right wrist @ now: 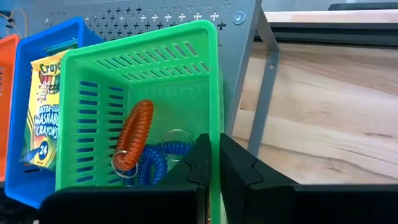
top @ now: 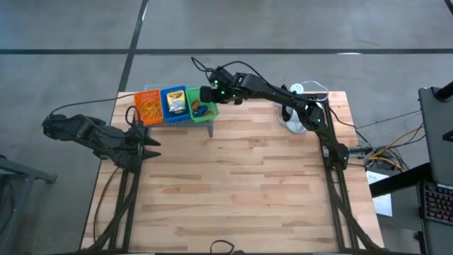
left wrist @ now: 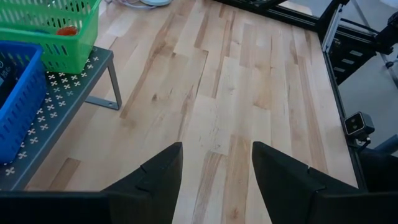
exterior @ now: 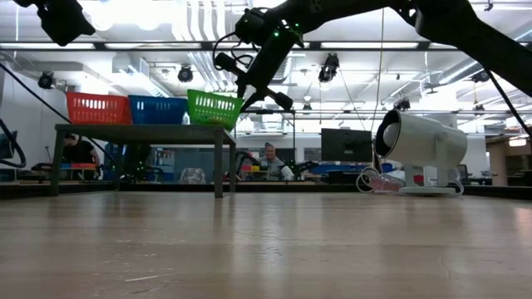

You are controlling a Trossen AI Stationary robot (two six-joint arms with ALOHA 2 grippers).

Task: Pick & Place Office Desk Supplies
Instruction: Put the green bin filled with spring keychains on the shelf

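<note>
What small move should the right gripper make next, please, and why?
Probably lift away from the green basket: the right gripper is shut at its rim with nothing visibly between its fingers, while the orange coil and blue coil already lie inside.

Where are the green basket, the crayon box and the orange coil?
green basket (right wrist: 186,37): right wrist view, back rim.
crayon box (right wrist: 45,106): right wrist view, printed front.
orange coil (right wrist: 134,134): right wrist view, mid-coil.

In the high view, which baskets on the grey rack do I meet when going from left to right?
Orange basket → blue basket → green basket, with the right end effector at the green basket's far rim.
</note>
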